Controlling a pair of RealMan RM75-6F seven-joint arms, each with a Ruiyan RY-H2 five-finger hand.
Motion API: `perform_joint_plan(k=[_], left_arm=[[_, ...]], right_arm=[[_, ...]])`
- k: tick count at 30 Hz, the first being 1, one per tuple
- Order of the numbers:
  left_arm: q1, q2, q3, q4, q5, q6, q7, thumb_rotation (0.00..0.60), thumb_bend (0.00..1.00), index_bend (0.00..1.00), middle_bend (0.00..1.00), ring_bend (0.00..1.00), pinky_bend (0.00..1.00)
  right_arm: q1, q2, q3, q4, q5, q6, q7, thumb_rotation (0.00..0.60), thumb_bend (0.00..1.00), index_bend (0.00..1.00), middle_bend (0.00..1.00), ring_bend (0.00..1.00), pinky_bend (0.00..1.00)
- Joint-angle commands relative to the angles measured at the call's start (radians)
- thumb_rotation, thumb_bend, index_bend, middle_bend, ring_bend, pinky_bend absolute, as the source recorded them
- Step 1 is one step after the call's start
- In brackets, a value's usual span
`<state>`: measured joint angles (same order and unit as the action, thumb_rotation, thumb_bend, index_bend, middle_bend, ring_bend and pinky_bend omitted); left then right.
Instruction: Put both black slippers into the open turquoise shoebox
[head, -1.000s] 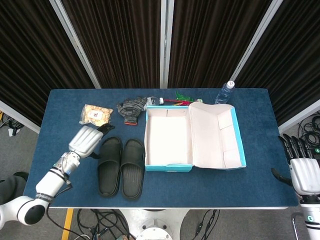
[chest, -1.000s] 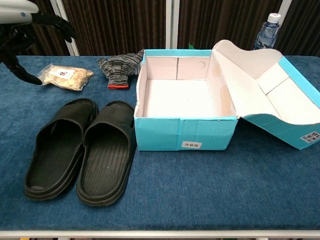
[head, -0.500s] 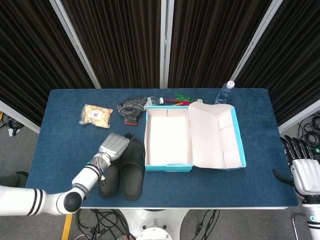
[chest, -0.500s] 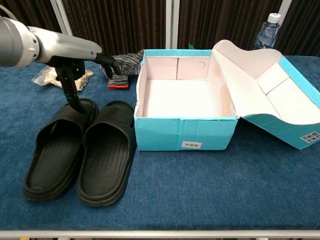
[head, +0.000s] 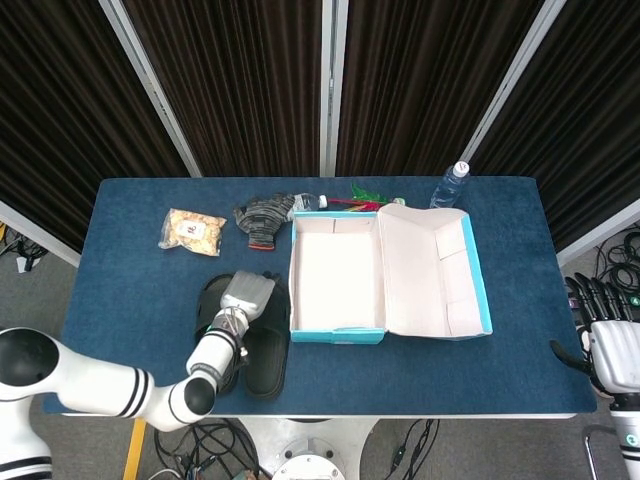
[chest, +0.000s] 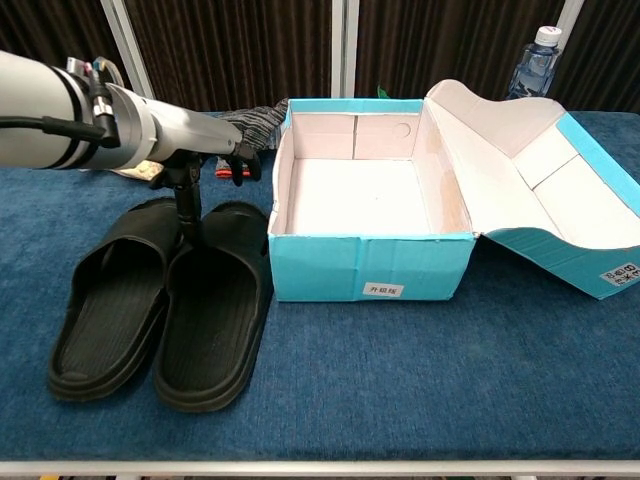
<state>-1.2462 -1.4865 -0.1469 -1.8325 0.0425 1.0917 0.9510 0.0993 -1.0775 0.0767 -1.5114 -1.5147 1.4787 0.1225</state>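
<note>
Now the left robot hand (head: 246, 297) has been carried in from the bench's left edge, where it hung a second ago beside the snack packet (head: 192, 229), and is held low over the toe ends of the two slippers, above the seam between them. In the chest view one of its fingers (chest: 187, 213) is pointed straight down and appears to touch or nearly touch the strap of the right-hand slipper (chest: 212, 308), while the others are spread toward the striped glove (head: 264, 216); nothing is held, and the fingers are seen apart. The slippers have not been shifted: the left-hand slipper (chest: 115, 300) and its mate lie side by side, touching, toward the front edge of the bench just left of the shoebox (chest: 370, 262), which stands open and empty with its lid laid flat toward the right edge. The right robot hand (head: 610, 348) is parked off the right edge of the bench, fingers extended and empty, a little lower in the head view than it was. From this it may be judged that the approach is over and a grasp on the slipper nearer the box is about to be attempted; both slippers are yet to be placed. A water bottle (head: 452, 185) stands by the far edge, behind the lid.
</note>
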Motion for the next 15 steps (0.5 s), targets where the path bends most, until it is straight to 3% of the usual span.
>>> perform_joint_plan(k=[1,15], left_arm=[[-0.016,-0.018,-0.004,0.023,-0.030,0.006,0.015,0.600,0.00,0.12,0.14,0.83,0.74],[-0.089,-0.090,-0.012,0.122,-0.183,-0.008,0.116,0.600,0.00,0.12,0.14,0.84,0.75]], right_arm=[[-0.001,0.001,0.000,0.000,0.001,0.000,0.001,0.600,0.12,0.00,0.06,0.00,0.00],[-0.008,0.002,-0.005,0.008,0.003,0.002,0.014,0.600,0.12,0.00,0.06,0.00,0.00]])
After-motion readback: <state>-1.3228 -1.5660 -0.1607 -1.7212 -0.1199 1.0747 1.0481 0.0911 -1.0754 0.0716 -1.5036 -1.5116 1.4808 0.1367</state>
